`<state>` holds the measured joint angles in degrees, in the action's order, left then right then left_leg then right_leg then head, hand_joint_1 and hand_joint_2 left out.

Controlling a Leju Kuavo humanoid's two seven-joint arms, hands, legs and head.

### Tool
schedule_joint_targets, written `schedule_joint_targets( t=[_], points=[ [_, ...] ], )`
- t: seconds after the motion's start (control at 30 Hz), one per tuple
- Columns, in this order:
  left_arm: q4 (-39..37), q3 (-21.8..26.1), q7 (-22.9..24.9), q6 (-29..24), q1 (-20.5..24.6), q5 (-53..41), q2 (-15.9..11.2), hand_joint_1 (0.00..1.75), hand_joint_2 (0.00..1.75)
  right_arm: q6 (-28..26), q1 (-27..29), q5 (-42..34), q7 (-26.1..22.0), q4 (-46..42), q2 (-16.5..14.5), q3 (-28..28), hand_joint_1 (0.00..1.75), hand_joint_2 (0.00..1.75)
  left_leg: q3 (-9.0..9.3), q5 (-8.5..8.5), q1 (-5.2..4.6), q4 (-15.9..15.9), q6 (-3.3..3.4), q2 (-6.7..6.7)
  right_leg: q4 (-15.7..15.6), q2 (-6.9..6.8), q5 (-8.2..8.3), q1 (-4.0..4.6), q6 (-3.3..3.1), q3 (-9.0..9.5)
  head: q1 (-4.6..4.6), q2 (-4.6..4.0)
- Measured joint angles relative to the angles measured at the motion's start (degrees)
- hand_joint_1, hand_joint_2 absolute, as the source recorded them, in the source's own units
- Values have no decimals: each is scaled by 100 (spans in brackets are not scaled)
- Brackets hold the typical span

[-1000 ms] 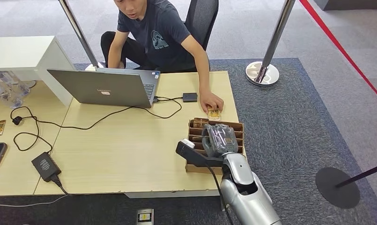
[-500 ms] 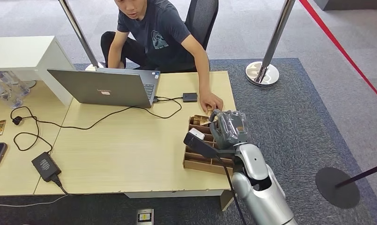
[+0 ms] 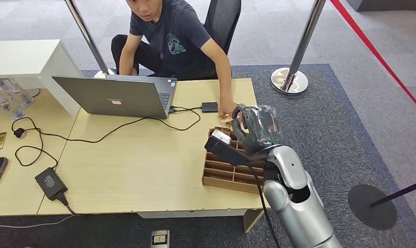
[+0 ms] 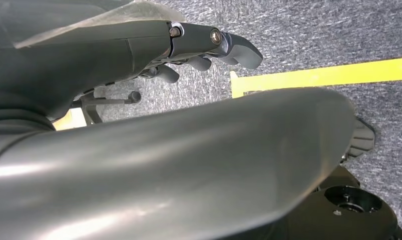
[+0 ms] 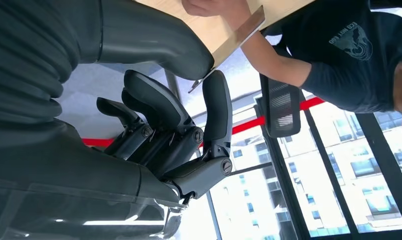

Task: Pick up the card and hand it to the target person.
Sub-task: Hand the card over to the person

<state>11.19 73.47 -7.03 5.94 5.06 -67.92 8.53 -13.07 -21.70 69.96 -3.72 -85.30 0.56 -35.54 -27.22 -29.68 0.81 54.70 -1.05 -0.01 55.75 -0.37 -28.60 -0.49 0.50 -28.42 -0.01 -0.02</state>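
Entry: right robot hand (image 3: 257, 129) presenting the card (image 5: 228, 37) to the seated person (image 3: 177, 39).

Head view: we are seeing the right robot hand raised over the far end of the slotted cardboard tray (image 3: 229, 173) on the table (image 3: 138, 165), just beside the person's hand (image 3: 226, 108) at the table edge; the card itself is hidden here behind the fingers. Left wrist view: we are seeing the left robot hand (image 4: 199, 50) hanging over carpet, fingers loosely curled, holding nothing. Right wrist view: we are seeing the card pinched flat between thumb and a finger, its free end near the person's hand. For a clean handover, we judge the pinch should be holding firm and the arm steady until the person is taking the card's free end.
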Motion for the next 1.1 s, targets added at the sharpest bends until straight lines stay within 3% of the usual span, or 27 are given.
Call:
schedule_joint_targets(
  t=[0.23, 0.43, 0.77, 1.1],
  points=[
    [0, 40, -18, -25, 2, 42, 23, 0, 0, -5, -260, -32, -14, -39, 19, -7, 175, 175, 0, 3, 0, 0, -1, 0, 1, 0, 1, 0, 0, 0, 1, 2],
    [1, 43, -33, -29, 10, 16, 43, 0, 0, -5, -505, -43, 28, 189, -154, -10, 175, 175, -1, 5, 0, 0, -2, 0, 2, 0, 2, 0, -1, 0, 1, 1],
    [1, 29, 28, -4, 60, -195, 43, 0, 0, 19, -1242, -122, 177, 1365, -708, 161, 175, 175, -4, 16, 0, 0, 0, 0, 4, 0, 11, 0, 0, -5, 0, 1],
    [1, -42, 111, 20, 92, -332, 43, 0, 0, -250, -1764, -9, 207, 2625, -1016, 481, 175, 175, -5, 18, 0, 0, 0, 0, 4, 0, 17, 0, 3, -6, 1, 1]
  ],
)
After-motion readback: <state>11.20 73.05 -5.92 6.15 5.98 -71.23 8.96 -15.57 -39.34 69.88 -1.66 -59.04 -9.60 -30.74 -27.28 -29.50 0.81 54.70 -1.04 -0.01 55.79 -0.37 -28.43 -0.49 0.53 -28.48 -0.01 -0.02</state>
